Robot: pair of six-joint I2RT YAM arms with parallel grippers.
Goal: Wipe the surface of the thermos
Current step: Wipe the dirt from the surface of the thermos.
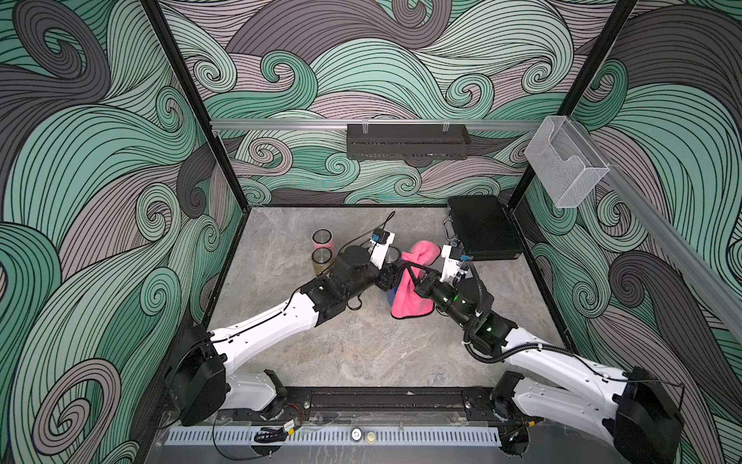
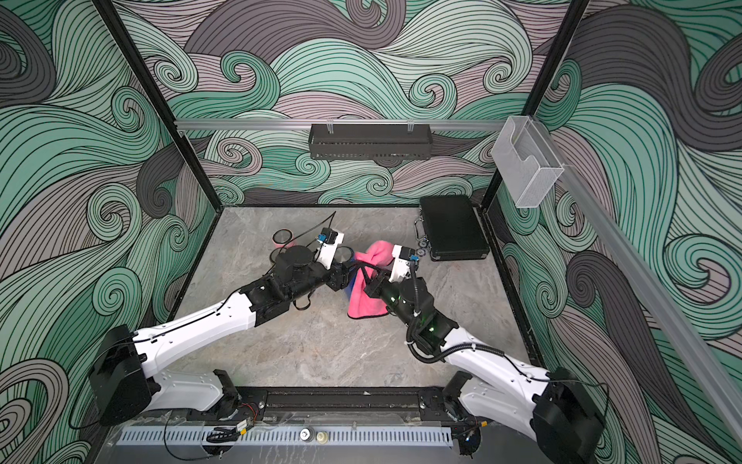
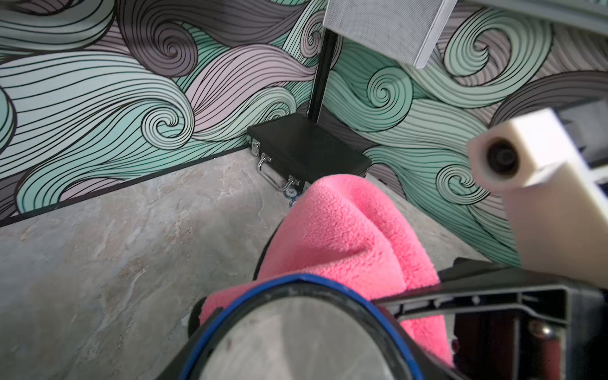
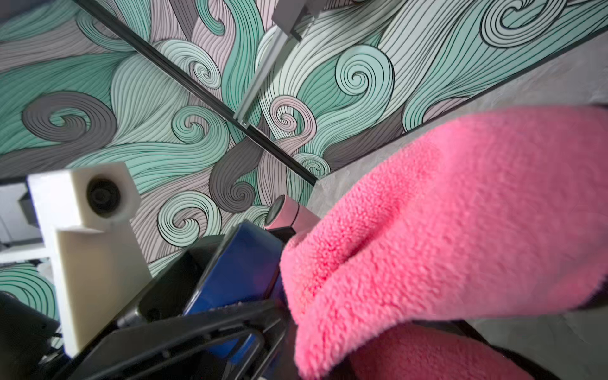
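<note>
The blue thermos (image 1: 390, 296) is near the middle of the table (image 1: 361, 349), a bit toward the back. Its silver lid (image 3: 296, 339) faces up. The left gripper (image 1: 388, 278) is closed on the blue thermos from the 9 o'clock side. The right gripper (image 1: 415, 276) is pinched shut on the pink cloth (image 1: 409, 299). The pink cloth lies against the thermos at 3 o'clock and hangs in the air above the table.

From the thermos, the floor is bare at 6 o'clock, so there is lots of room there. At 9 and 10 o'clock two more cups stand close, a gold cup (image 1: 322, 261) and a pink cup (image 1: 321, 240), touching each other. At 2 o'clock a black case (image 1: 484, 229) lies flat in the back corner.

The table looks like grey stone. The walls (image 1: 100, 160) have green and grey swirls. A black shelf (image 1: 407, 141) hangs at 12 o'clock.
</note>
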